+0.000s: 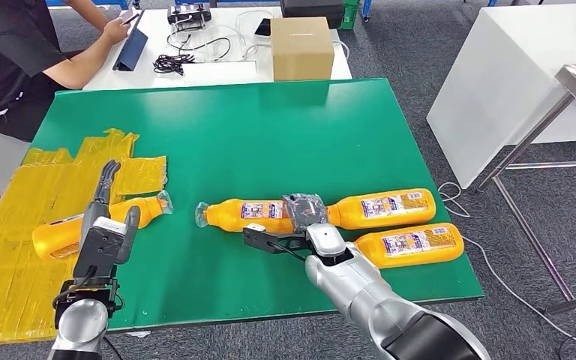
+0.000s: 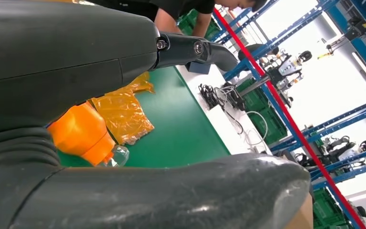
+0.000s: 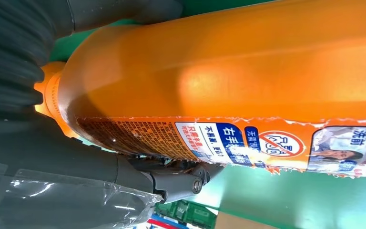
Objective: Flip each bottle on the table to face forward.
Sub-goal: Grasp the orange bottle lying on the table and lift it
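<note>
Lower left of frame: left hand (image 1: 106, 217) open above left bottle (image 1: 60, 234) lying on yellow tape (image 1: 15, 247) | lower centre: right hand (image 1: 300, 225) grips middle bottle (image 1: 247, 214) | right: two bottles (image 1: 386, 207) (image 1: 412, 244) lying on green table (image 1: 270, 135) | top: cardboard box (image 1: 301, 47)

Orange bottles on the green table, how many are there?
4: one under the left hand on yellow film, one mid-table, two at right, far and near.

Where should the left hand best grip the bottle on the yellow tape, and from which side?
Probably around the wide body of the bottle, from above. It lies flat on its side on the yellow tape, cap toward the table's middle; the left hand is already over it.
</note>
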Motion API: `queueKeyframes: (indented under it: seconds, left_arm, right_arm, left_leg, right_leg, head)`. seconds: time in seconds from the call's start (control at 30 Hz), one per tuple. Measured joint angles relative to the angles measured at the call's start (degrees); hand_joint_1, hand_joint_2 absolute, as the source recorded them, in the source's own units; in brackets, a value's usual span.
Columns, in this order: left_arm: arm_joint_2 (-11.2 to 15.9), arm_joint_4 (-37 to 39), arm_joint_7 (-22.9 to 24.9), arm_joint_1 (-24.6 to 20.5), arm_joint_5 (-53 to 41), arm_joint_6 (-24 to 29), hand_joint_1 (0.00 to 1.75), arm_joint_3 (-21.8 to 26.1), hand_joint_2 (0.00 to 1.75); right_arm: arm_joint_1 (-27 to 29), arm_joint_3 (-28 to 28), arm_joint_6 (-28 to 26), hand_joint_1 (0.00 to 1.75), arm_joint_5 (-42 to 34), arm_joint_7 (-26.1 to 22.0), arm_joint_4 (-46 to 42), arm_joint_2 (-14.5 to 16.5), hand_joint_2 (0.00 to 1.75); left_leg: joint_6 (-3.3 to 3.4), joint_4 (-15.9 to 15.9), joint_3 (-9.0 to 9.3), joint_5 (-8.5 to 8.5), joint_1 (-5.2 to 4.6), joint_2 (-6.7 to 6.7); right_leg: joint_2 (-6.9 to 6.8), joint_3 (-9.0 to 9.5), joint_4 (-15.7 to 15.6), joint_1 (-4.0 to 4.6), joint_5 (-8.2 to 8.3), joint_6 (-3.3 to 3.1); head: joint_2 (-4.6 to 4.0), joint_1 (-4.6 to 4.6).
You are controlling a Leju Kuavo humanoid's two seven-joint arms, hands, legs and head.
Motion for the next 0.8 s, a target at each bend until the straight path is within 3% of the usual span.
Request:
queueKeyframes:
  seconds: [0.13, 0.2, 0.27, 0.37, 0.47, 0.6, 0.8]
  left_arm:
    - [0.0, 0.2, 1.8, 0.0, 4.2, -3.1, 0.0, 0.0, 0.0]
    - [0.0, 0.4, 3.7, 0.1, 9.5, -6.5, 0.0, 0.0, 0.87]
    - [0.0, 0.5, 5.5, 0.9, 19.0, -11.6, 0.0, 0.3, 1.75]
    - [0.1, 0.6, 6.7, 3.8, 32.9, -17.7, 0.0, 1.4, 1.75]
    - [0.1, 0.5, 6.4, 6.9, 41.5, -20.8, 0.0, 2.6, 1.75]
    - [0.1, 0.3, 6.1, 9.5, 46.7, -23.1, 0.0, 3.2, 1.75]
    - [0.0, 0.0, 5.6, 10.6, 48.0, -23.1, 0.0, 3.5, 1.75]
  right_arm:
    - [0.0, -0.1, -0.6, 1.75, -0.9, -0.1, 0.2, 0.0, 1.75]
    - [0.4, -0.6, -2.9, 1.75, -2.6, -1.0, 0.1, -0.1, 1.75]
    - [2.0, -1.9, -8.9, 1.75, -6.6, -4.5, -1.1, -0.2, 1.75]
    - [6.9, -4.8, -18.4, 1.75, -15.2, -12.5, -7.5, -0.3, 1.75]
    - [11.9, -5.8, -21.6, 1.75, -22.6, -18.0, -17.5, -0.4, 1.75]
    - [16.0, -5.5, -23.6, 1.75, -25.9, -20.4, -28.4, -0.5, 1.75]
    - [18.5, -4.6, -25.2, 1.75, -28.8, -23.2, -35.3, -0.5, 1.75]
  left_leg:
    - [0.0, 0.0, 0.07, 0.0, 0.0, 0.0]
    - [0.0, 0.0, 0.07, 0.0, 0.0, -0.01]
    - [0.0, 0.0, 0.02, 0.0, -0.01, -0.02]
    - [0.01, 0.0, -0.14, -0.01, -0.03, -0.01]
    - [0.01, 0.0, -0.27, -0.04, -0.03, 0.0]
    - [0.01, 0.0, -0.43, -0.04, 0.01, -0.03]
    - [0.01, 0.0, -0.42, -0.02, 0.0, -0.02]
  right_leg:
    - [0.0, 0.05, 0.0, 0.0, 0.0, 0.0]
    - [0.0, 0.07, 0.0, 0.0, 0.0, 0.0]
    - [-0.01, 0.07, 0.0, 0.0, 0.0, 0.0]
    - [0.0, -0.06, 0.0, 0.0, 0.0, 0.01]
    - [0.0, -0.24, 0.0, 0.0, -0.01, 0.01]
    - [-0.01, -0.38, 0.0, 0.0, -0.04, -0.02]
    - [-0.01, -0.37, 0.0, 0.0, -0.01, -0.01]
  head:
    - [0.0, 0.0]
    - [0.0, 0.0]
    - [0.0, 0.01]
    - [0.0, 0.01]
    - [0.0, 0.01]
    - [0.0, 0.01]
    - [0.0, 0.01]
